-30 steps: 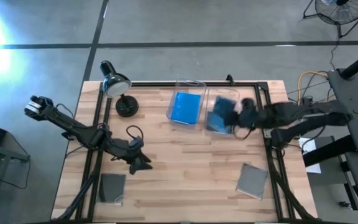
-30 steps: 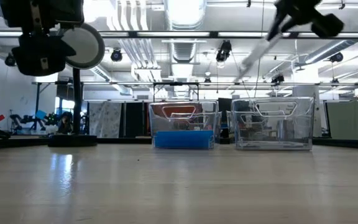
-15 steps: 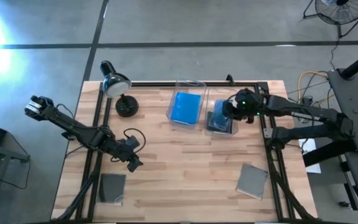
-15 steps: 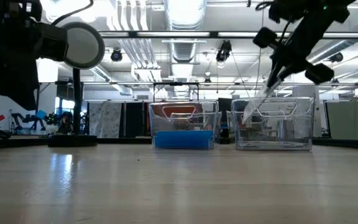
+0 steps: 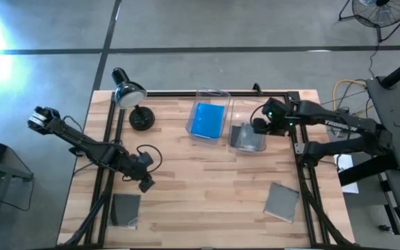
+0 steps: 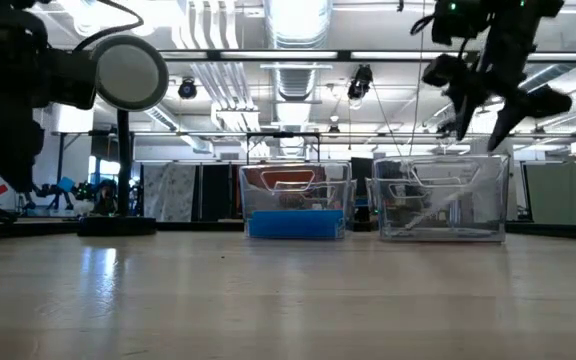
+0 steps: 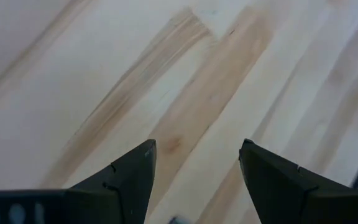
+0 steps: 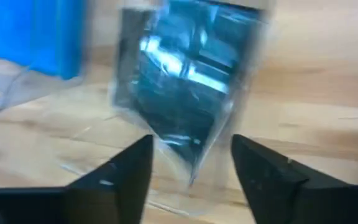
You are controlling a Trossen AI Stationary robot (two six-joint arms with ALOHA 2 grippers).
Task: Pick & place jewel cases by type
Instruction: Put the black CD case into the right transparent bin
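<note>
My right gripper (image 5: 257, 126) (image 6: 488, 115) hangs open over the right clear bin (image 5: 236, 111). Under it a dark grey jewel case (image 8: 185, 99) (image 5: 247, 137) lies inside that bin, tilted in the low view (image 6: 436, 213). The left bin (image 5: 212, 91) holds a bright blue jewel case (image 5: 208, 119) lying flat. Two more grey jewel cases lie flat on the table, one near left (image 5: 126, 208) and one near right (image 5: 282, 201). My left gripper (image 5: 145, 183) (image 7: 197, 168) is open over bare wood, just beyond the near-left case.
A desk lamp (image 5: 132, 104) stands at the far left corner. A dark frame rail (image 5: 105, 132) runs along the table's left, far and right sides. Bare wood lies between the bins and the two near cases.
My right gripper carried the dark grey case down over the right bin, then opened and let go. The case has dropped into the bin. My left gripper has drifted a little toward the table's left edge.
</note>
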